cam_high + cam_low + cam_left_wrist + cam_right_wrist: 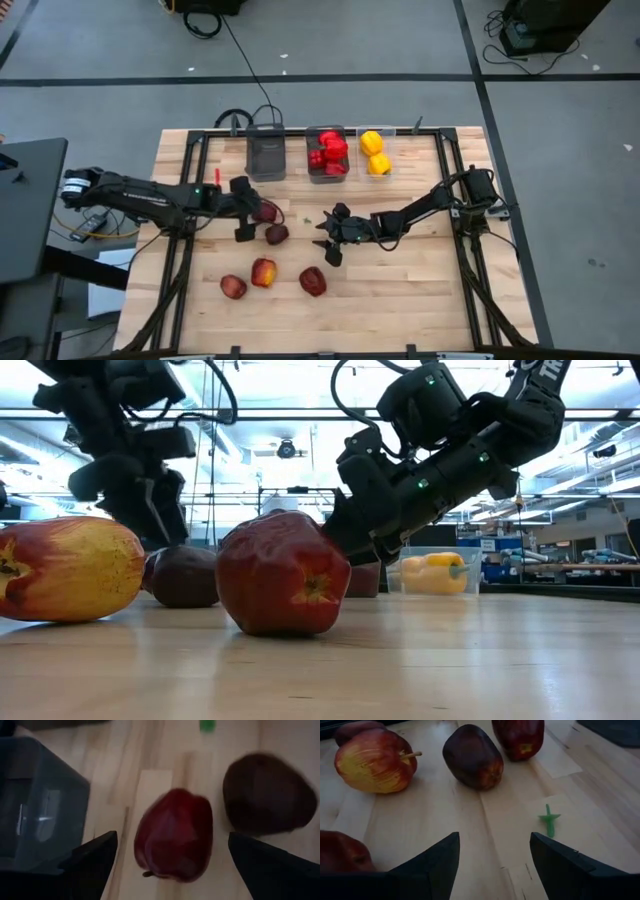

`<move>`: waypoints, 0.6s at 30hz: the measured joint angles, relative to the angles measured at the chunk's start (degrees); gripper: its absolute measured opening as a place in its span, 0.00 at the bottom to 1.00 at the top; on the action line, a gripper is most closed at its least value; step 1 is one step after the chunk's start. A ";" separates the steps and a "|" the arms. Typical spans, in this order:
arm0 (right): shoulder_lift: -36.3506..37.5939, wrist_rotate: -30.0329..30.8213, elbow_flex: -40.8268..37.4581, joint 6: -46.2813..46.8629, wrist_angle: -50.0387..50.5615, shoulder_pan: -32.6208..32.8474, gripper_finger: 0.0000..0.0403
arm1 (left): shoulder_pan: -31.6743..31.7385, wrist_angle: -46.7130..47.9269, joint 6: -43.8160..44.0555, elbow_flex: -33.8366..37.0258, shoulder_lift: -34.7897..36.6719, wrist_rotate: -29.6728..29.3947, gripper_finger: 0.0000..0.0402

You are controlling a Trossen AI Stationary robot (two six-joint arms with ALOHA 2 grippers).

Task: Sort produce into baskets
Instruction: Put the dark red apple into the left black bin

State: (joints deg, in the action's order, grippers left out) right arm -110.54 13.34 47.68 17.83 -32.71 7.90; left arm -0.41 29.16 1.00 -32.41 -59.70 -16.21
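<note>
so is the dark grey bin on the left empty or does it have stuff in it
Empty, as far as the high view shows: the grey bin holds no produce, while the middle bin has red peppers and the clear bin yellow ones.

Left wrist view blurred: dark apple [267, 795] soft-edged, grey basket [37, 802] cut off at the frame edge. Low view: red-yellow apple [68, 568] clipped at the side, dark apple [186, 574] partly behind the front red apple [282, 572]. Right wrist view: near apple [342, 852] clipped, possibly bruised.
</note>
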 joint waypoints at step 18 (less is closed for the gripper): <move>0.00 0.01 0.00 0.19 0.20 0.66 0.63 | 0.14 -0.50 -9.75 -1.13 -18.29 5.00 0.81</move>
State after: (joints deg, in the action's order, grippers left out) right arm -110.54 13.35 47.68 18.02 -32.51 8.56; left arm -0.27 28.66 -8.75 -33.54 -77.99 -11.21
